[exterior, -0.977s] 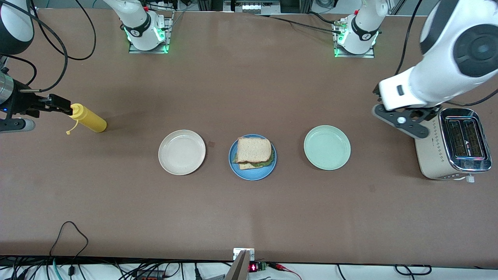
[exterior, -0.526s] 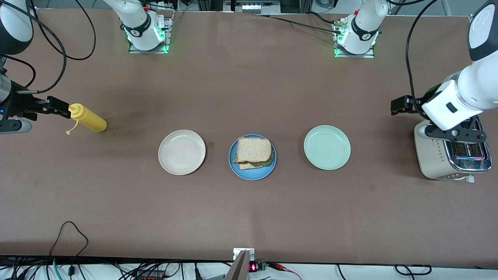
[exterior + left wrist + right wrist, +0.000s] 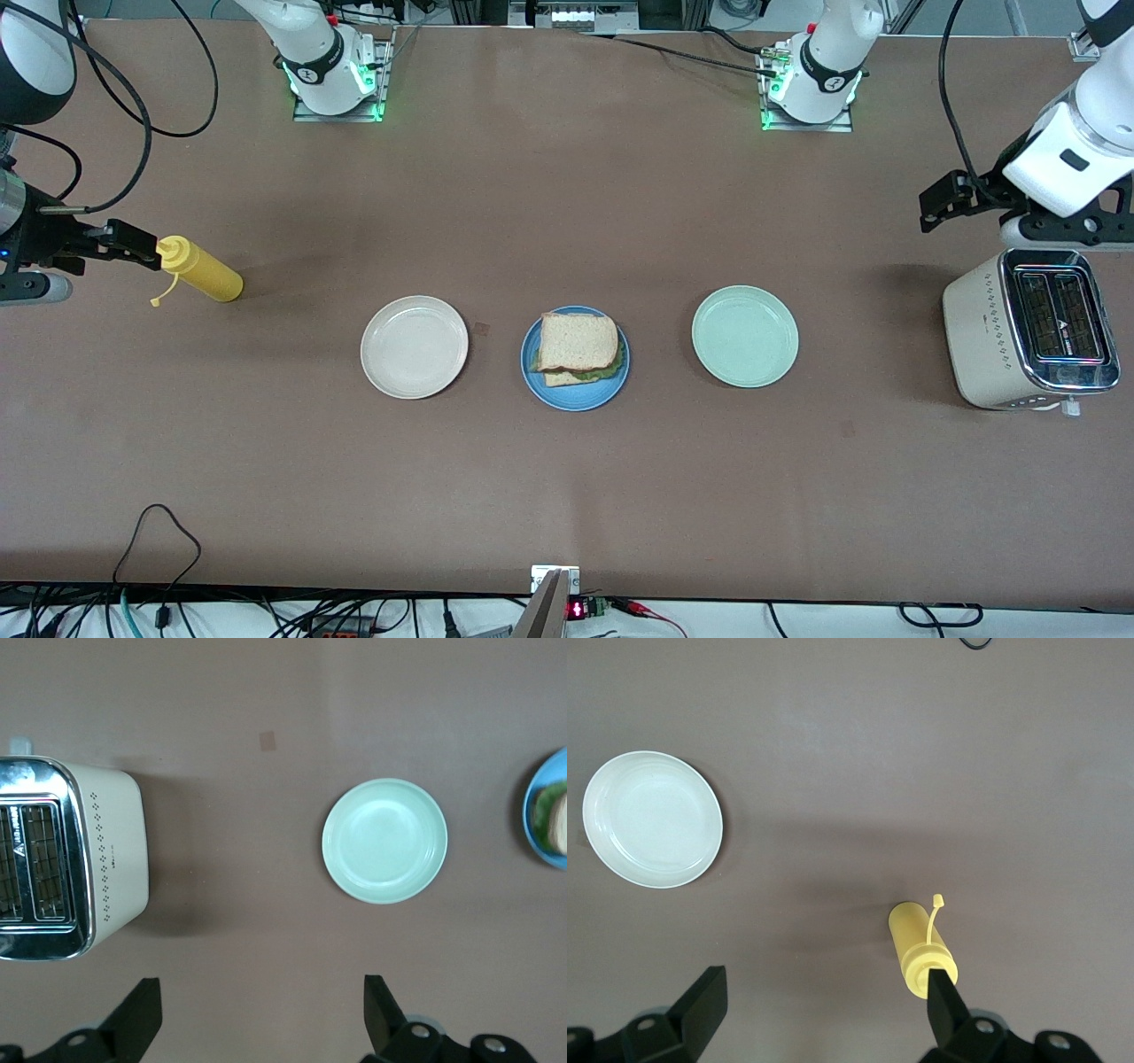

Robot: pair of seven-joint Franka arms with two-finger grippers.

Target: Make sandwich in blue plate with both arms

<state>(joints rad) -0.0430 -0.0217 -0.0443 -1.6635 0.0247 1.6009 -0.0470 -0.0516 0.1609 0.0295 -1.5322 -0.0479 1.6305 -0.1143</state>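
Observation:
The sandwich [image 3: 578, 346], two bread slices with green lettuce between them, sits on the blue plate [image 3: 575, 396] at the middle of the table. An edge of that plate shows in the left wrist view [image 3: 542, 806]. My left gripper [image 3: 941, 202] is open and empty, up over the table at the left arm's end, above the toaster [image 3: 1028, 328]. In its wrist view its jaws stand wide apart [image 3: 261, 1014]. My right gripper [image 3: 133, 239] is open and empty at the right arm's end, over the cap of the yellow bottle [image 3: 199, 268]; one fingertip [image 3: 943, 997] overlaps the bottle's cap.
A cream-white plate [image 3: 414, 346] lies beside the blue plate toward the right arm's end, a pale mint-green plate [image 3: 744, 336] toward the left arm's end. A cream toaster stands at the left arm's end. The yellow squeeze bottle lies on its side at the right arm's end.
My left arm has pulled up and away from over the toaster toward its own base's side. The right arm, sandwich and plates have stayed put.

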